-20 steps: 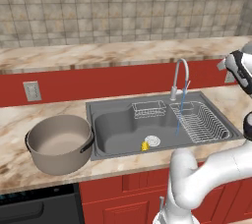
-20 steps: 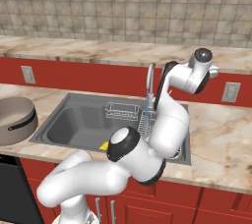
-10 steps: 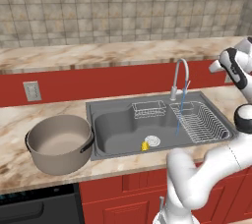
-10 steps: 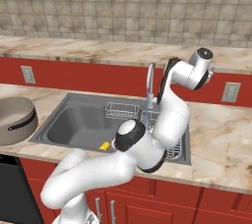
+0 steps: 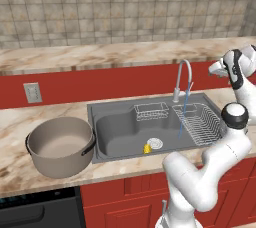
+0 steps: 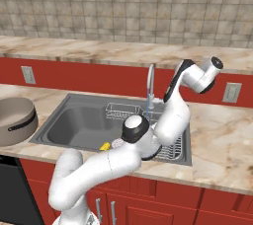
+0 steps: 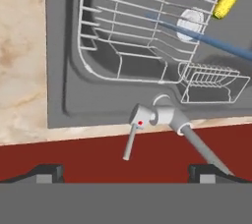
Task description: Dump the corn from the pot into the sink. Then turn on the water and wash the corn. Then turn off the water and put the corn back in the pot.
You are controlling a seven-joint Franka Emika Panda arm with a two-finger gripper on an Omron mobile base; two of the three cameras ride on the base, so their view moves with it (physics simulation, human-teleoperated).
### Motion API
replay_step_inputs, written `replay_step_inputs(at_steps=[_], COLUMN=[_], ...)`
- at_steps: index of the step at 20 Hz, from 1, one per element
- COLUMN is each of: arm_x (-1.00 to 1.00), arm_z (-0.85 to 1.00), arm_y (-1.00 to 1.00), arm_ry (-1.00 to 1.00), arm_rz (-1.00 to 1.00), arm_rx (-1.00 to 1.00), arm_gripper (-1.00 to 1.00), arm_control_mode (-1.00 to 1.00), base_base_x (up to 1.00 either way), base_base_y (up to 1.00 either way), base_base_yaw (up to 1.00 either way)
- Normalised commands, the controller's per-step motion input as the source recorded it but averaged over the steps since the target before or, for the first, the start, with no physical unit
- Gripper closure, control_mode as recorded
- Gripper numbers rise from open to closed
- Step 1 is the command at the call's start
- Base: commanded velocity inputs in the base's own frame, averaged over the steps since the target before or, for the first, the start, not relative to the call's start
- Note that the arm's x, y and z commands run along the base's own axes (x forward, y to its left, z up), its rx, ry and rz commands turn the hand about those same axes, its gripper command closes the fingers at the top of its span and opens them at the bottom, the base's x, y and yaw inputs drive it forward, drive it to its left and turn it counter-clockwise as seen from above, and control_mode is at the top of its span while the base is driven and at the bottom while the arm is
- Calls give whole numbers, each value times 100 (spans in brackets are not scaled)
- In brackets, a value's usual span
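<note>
Dish rack [image 5: 200, 122] and faucet [image 5: 182, 79] crowd sink [image 5: 120, 132] beside corn [image 5: 147, 148].

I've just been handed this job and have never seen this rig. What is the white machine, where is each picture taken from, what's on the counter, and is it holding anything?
The white machine is a jointed robot arm on a driving base. Two pictures come from cameras on that base, behind the arm to its left and right. The third comes from a camera on the hand, looking down along its tool.

On the marble counter sits a large round grey pot, which looks empty, beside a dark grey sink. A small yellow corn cob lies in the sink next to the round silver drain. A wire dish rack and a small wire basket also sit in the sink.

A thin blue stream runs from the curved silver tap, so the water is on. The tool is open and holds nothing, raised above the tap's lever.
</note>
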Motion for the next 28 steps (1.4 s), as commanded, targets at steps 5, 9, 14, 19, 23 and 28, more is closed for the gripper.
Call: replay_step_inputs(at_steps=[5,9,14,19,23,28], arm_x=[46,49,44,44,56,70], arm_z=[-31,-27,-28,-29,-18,-3], arm_y=[0,0,-1,-11,-16,-32], arm_ry=[10,15,11,8,5,0], arm_rz=[0,0,0,1,1,5], arm_rx=[20,14,16,14,11,5], arm_gripper=[-100,-100,-100,-100,-100,-100], arm_control_mode=[-100,-100,-100,-100,-100,-100], base_base_x=[0,0,0,0,0,0], base_base_y=[0,0,0,0,0,0], base_base_yaw=[0,0,0,0,0,0])
